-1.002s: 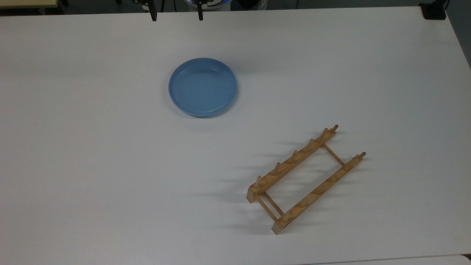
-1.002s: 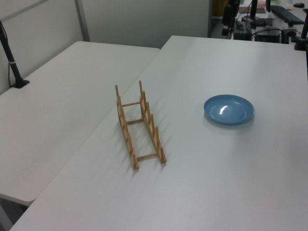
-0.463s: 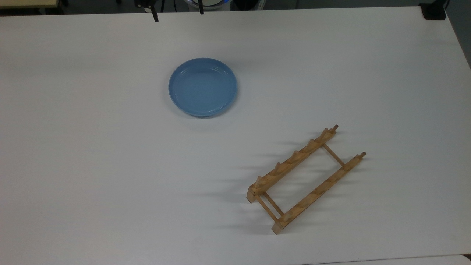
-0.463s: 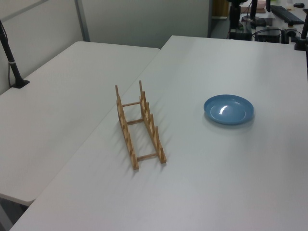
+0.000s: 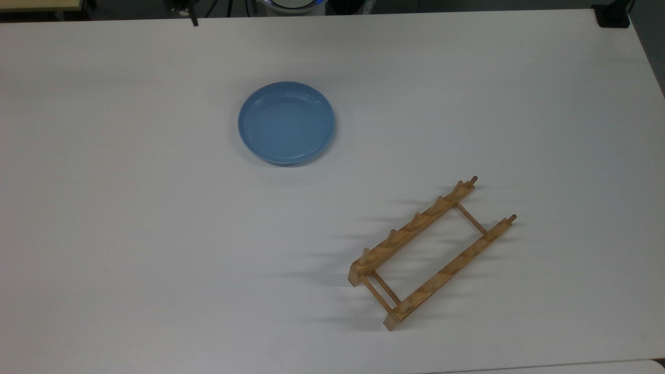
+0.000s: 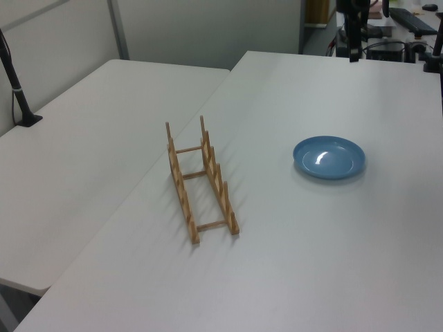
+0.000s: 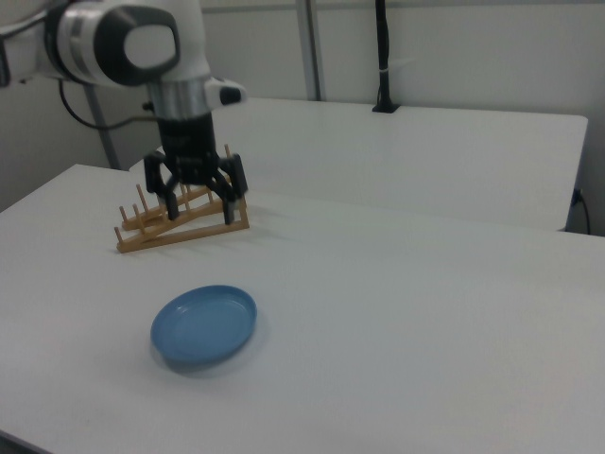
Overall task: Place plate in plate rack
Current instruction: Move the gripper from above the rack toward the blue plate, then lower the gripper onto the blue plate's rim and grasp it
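Observation:
The light-blue plate (image 5: pixel 286 123) lies flat, right way up, on the white table (image 5: pixel 130 234); it also shows as the plate (image 6: pixel 329 157) and the plate (image 7: pixel 203 326). The light-wood plate rack (image 5: pixel 431 254) stands empty towards the top view's lower right, well apart from the plate, and shows again as the rack (image 6: pixel 201 181) and the rack (image 7: pixel 180 222). My gripper (image 7: pixel 200 208) hangs open and empty above the table, higher than the plate and clear of it. In the top view one fingertip (image 5: pixel 194 22) pokes in at the upper edge, up and left of the plate.
A second white table (image 6: pixel 83 145) adjoins on the left view's left, with a black post (image 6: pixel 17 90) on it. A black clamp (image 5: pixel 613 15) sits at the top view's upper right corner. The table's far edge runs along the top view's upper border.
The gripper has swung towards the top view's left; two fingertips showed at the upper edge before, now one. In the left view it has shifted right. Plate and rack have not moved.

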Robot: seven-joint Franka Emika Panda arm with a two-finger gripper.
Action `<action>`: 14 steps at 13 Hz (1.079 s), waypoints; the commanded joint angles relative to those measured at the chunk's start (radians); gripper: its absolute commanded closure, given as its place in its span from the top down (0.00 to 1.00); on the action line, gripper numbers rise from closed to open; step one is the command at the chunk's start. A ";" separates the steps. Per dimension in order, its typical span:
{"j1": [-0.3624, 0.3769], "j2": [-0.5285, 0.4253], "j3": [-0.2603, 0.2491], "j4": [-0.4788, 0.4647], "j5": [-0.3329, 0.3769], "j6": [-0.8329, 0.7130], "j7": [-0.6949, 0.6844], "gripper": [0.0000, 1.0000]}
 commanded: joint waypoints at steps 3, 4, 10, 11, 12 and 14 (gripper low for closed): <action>-0.040 0.070 0.008 -0.215 0.002 0.282 0.032 1.00; -0.040 0.095 0.008 -0.217 0.011 0.307 0.067 1.00; -0.027 0.289 0.023 -0.218 0.013 0.501 0.230 1.00; -0.027 0.303 0.030 -0.218 0.013 0.515 0.247 1.00; -0.027 0.316 0.031 -0.218 0.011 0.522 0.256 1.00; -0.027 0.323 0.046 -0.218 0.011 0.528 0.288 0.92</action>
